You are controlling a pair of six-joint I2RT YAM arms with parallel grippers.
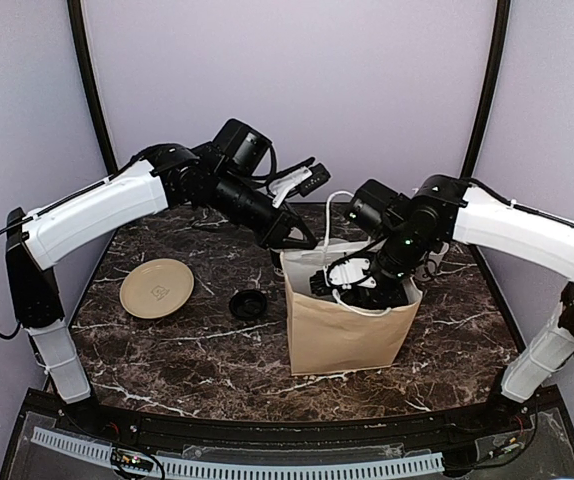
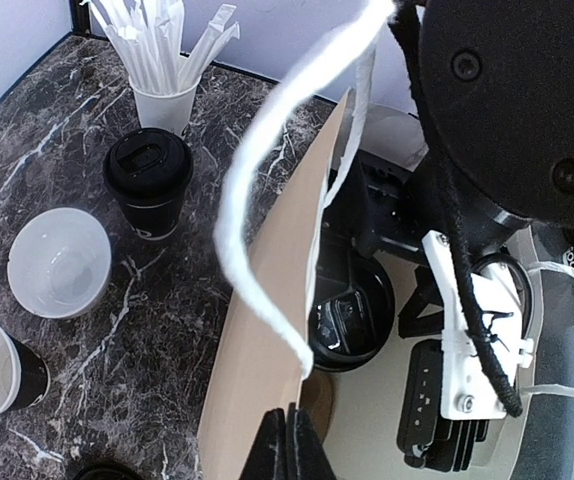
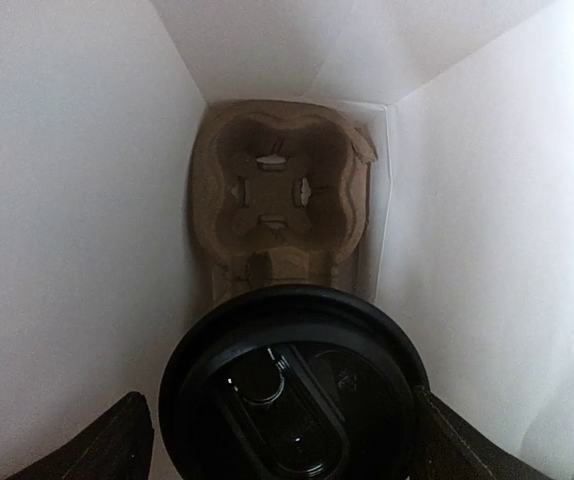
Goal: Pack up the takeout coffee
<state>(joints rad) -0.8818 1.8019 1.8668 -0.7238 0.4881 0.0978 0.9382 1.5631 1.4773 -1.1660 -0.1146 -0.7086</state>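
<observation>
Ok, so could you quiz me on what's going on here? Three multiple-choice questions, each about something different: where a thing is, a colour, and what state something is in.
1. Where is the lidded coffee cup that the right wrist camera looks down on?
A. On the floor
B. Inside the paper bag
C. In a drawer

2. What colour is the plate?
A. Beige
B. Red
C. Blue

3. What is the left gripper doing?
A. Wide open over the plate
B. Holding a spoon
C. Shut on the paper bag's edge

Answers:
1 B: the bag's white inner walls and a cardboard cup carrier surround it.
2 A: it lies pale beige on the dark marble table.
3 C: it is pinched closed on the bag's brown edge.
</observation>
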